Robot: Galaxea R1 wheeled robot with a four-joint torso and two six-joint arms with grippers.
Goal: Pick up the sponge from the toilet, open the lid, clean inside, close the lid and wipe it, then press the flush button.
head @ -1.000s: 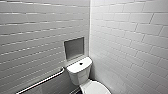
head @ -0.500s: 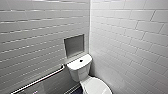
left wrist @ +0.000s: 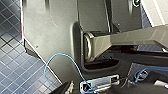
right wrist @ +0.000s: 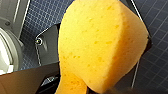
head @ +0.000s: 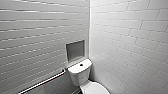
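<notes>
While the orange, porous foam sponge sits pinched at its narrow end in the right gripper above the dark blue small-tiled floor, the white ceramic toilet stands in the corner of the white-tiled walls. Its small dark round flush button sits mid-tank, the smooth white oval lid appears down, and a metal grab bar runs beside the tank. Whether the left gripper is wide or narrow cannot be told.
</notes>
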